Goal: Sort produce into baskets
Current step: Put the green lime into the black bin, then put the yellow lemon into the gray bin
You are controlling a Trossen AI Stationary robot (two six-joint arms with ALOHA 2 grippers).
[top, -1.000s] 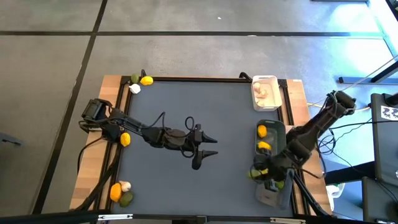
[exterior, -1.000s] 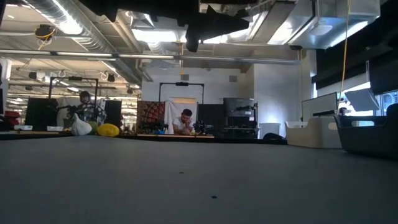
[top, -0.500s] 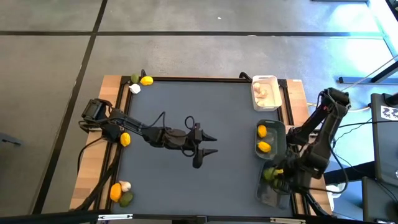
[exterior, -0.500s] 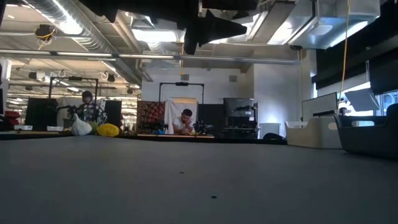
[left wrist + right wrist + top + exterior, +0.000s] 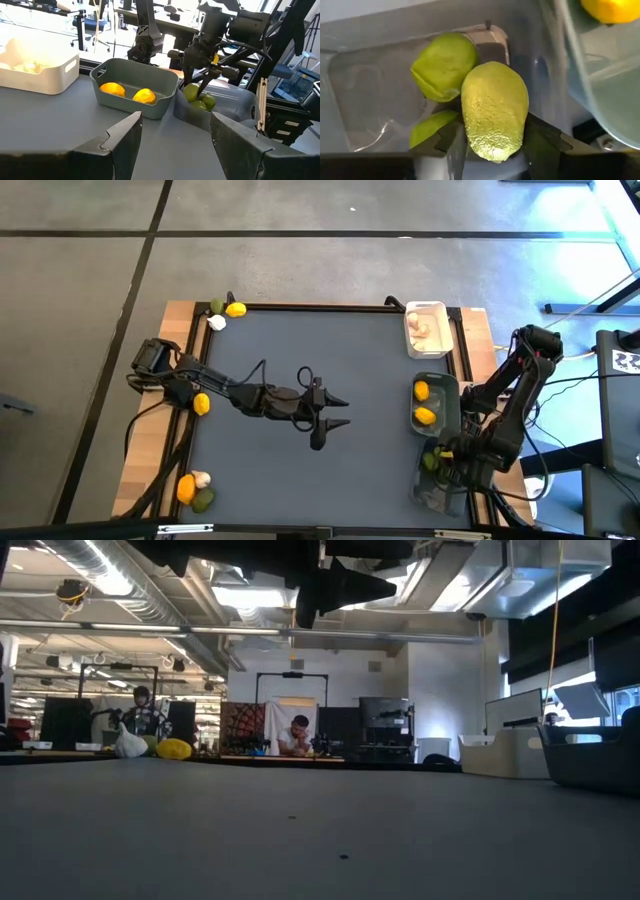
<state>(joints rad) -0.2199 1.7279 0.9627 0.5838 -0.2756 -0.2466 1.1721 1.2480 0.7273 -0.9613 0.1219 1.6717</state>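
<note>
Right gripper (image 5: 492, 145) holds a lime (image 5: 495, 110) — two limes (image 5: 442, 65) crowd beneath.

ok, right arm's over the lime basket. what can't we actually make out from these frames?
- Translucent grey basket, high view: the right arm covers most of it, so no lime count.
- Third lime, right wrist view: partly behind the right gripper's left finger.
- White basket, high view: contents too small to count.
- Low view: right gripper not seen; baskets cut by the edge.
</note>
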